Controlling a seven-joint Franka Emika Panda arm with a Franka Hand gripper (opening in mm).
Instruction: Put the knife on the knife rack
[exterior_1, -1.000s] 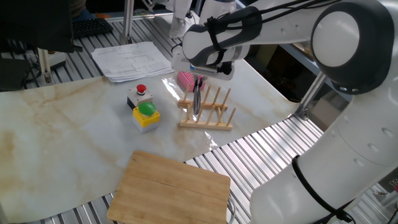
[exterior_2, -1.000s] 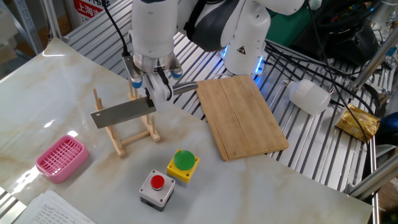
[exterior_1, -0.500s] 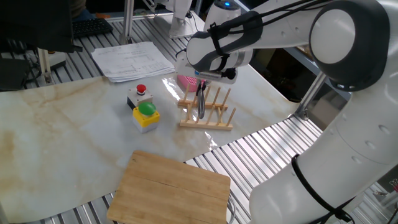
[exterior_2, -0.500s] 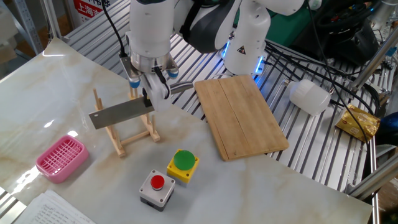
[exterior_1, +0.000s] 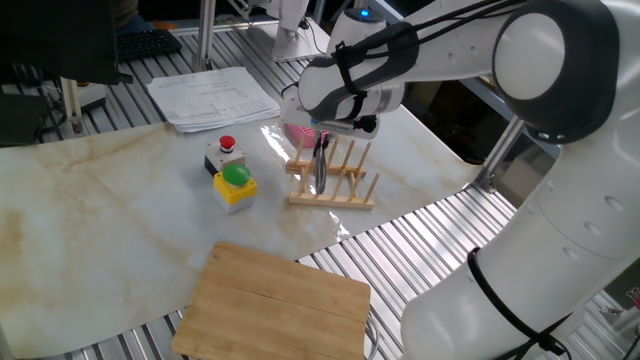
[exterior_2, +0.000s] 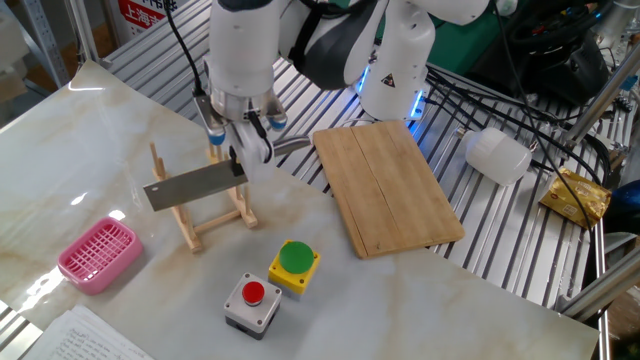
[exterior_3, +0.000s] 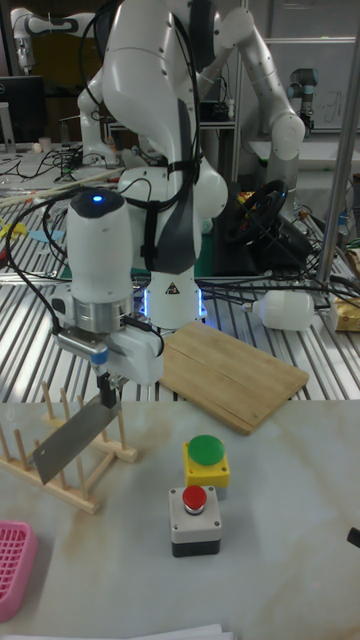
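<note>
The knife (exterior_2: 194, 186) is silvery with a broad rectangular blade, and my gripper (exterior_2: 243, 155) is shut on it where blade meets handle. Its steel handle (exterior_2: 292, 144) sticks out toward the cutting board. The blade slopes down to the left across the light-wood knife rack (exterior_2: 214, 222), among its upright pegs. In one fixed view the knife (exterior_1: 318, 166) hangs edge-on between the pegs of the knife rack (exterior_1: 340, 195), under the gripper (exterior_1: 320, 141). The tall fixed view shows the tilted knife (exterior_3: 73, 436) over the knife rack (exterior_3: 55, 482), below the gripper (exterior_3: 104, 387). Whether the blade rests on the rails is hidden.
A pink basket (exterior_2: 96, 252) lies left of the rack. A green button on a yellow box (exterior_2: 293, 266) and a red button on a grey box (exterior_2: 252, 301) stand in front. The wooden cutting board (exterior_2: 384, 185) lies to the right. Papers (exterior_1: 212, 97) lie at the front left.
The gripper with the knife has shifted slightly sideways along the rack, and the blade sits a touch lower among the pegs. Nothing else moved.
</note>
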